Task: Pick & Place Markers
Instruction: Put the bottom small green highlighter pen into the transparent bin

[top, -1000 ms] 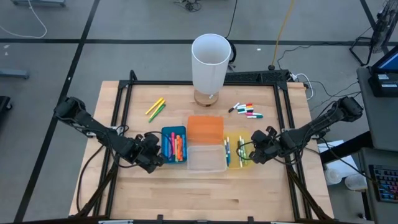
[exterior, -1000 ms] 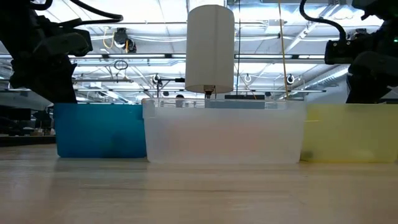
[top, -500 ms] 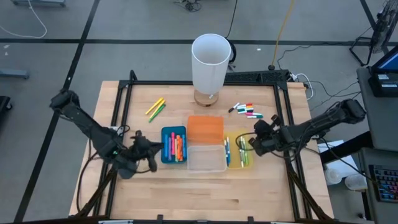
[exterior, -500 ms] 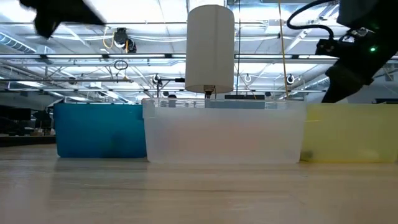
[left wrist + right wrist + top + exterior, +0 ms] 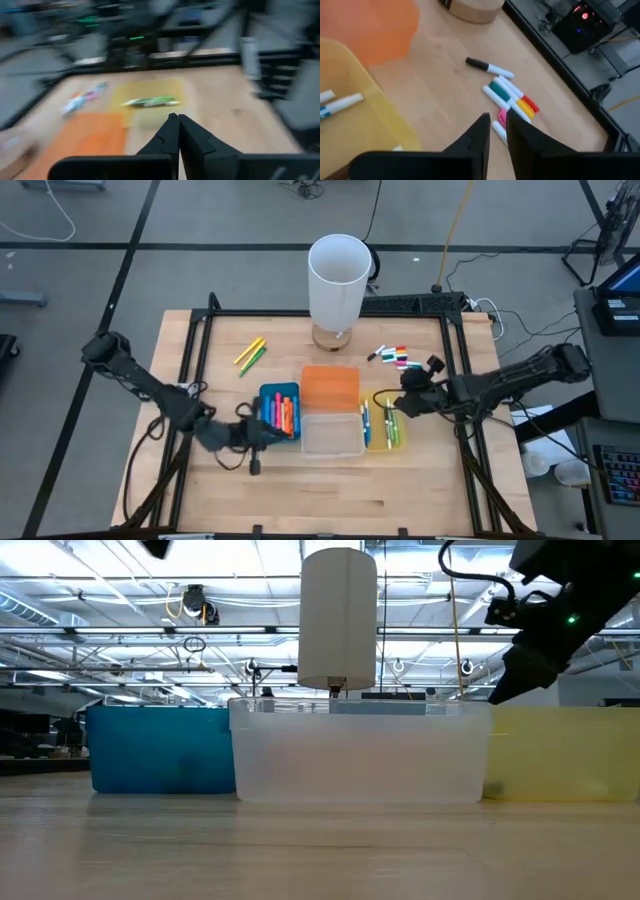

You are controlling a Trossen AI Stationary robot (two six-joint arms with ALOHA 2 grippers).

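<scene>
Even overhead light, soft shadows; heavy motion blur in left wrist view.

On the tabletop (image 5: 330, 500) four bins sit in the middle of the frame. The left gripper (image 5: 262, 437) is high above the blue bin (image 5: 266, 395). The right gripper (image 5: 402, 403) is above the yellow bin (image 5: 376, 442), below the loose markers (image 5: 395, 358).

One camera looks straight down on the whole table (image 5: 330, 490); another sits at tabletop height, facing level across it. Both show the blue bin (image 5: 266, 395) and the white cylinder (image 5: 338, 615). Wrist cameras look closely past their fingers.
</scene>
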